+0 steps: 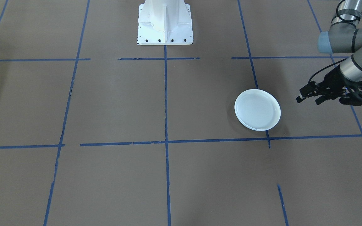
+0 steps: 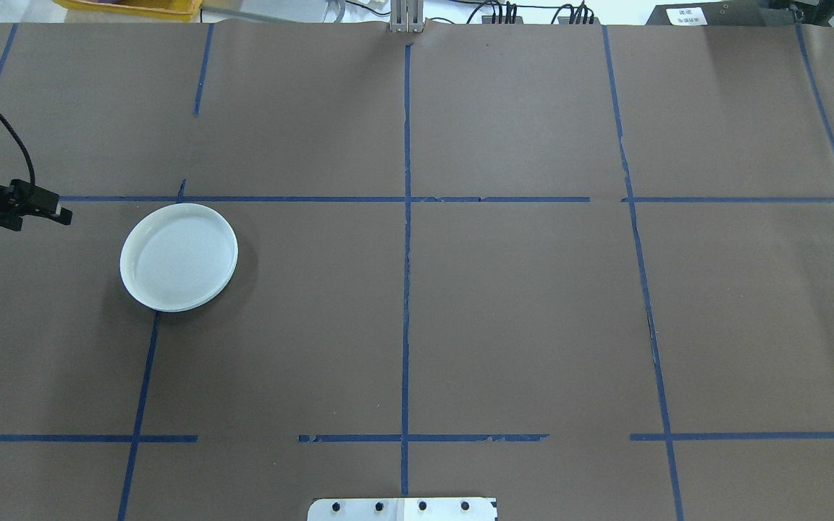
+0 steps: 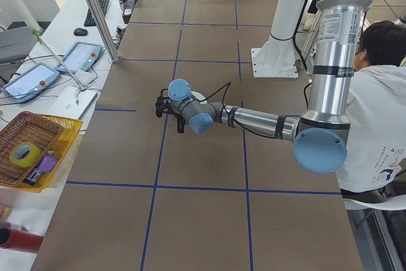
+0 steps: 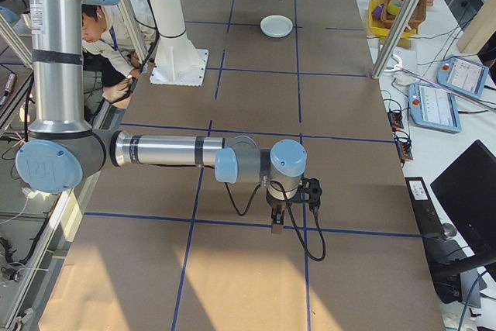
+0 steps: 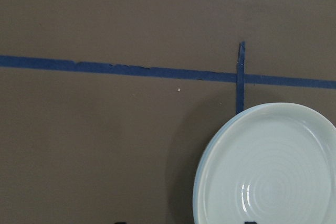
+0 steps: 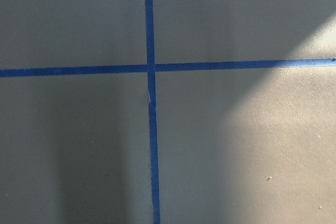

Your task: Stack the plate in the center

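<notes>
A: The plate (image 5: 268,166) looks glazed, like ceramic or hard plastic: smooth and glossy, with small highlights on its faint rings.

B: The table (image 2: 518,304) cover is matt brown, paper I think. The blue tape (image 2: 406,289) is dull, frayed in places. The left arm (image 3: 254,120) has brushed metal tubes and light blue plastic caps.

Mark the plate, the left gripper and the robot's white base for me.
plate (image 2: 179,257): overhead exterior view, middle of its inside.
left gripper (image 1: 308,96): front-facing view, between the fingertips.
white base (image 1: 164,29): front-facing view, its foot plate.
</notes>
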You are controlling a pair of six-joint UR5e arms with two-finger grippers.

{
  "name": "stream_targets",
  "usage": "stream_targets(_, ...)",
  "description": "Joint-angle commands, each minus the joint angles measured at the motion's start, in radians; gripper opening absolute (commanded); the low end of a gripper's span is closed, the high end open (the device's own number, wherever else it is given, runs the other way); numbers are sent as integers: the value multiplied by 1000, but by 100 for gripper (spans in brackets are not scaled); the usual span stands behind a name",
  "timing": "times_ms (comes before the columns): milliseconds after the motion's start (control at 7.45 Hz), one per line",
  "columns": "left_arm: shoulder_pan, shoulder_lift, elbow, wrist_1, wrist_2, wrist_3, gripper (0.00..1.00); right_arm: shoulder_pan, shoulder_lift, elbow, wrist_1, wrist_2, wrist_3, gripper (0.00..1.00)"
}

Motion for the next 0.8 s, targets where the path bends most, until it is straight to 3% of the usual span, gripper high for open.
stream_targets(0, -179, 10, -14, 253, 8, 371, 100, 0, 0, 0, 0, -1, 0, 100)
stream_targets(402, -426, 8, -25, 581, 20, 845, 100, 0, 0, 0, 0, -1, 0, 100)
stream_targets(671, -475, 25, -16, 642, 16, 919, 100, 0, 0, 0, 0, -1, 0, 100)
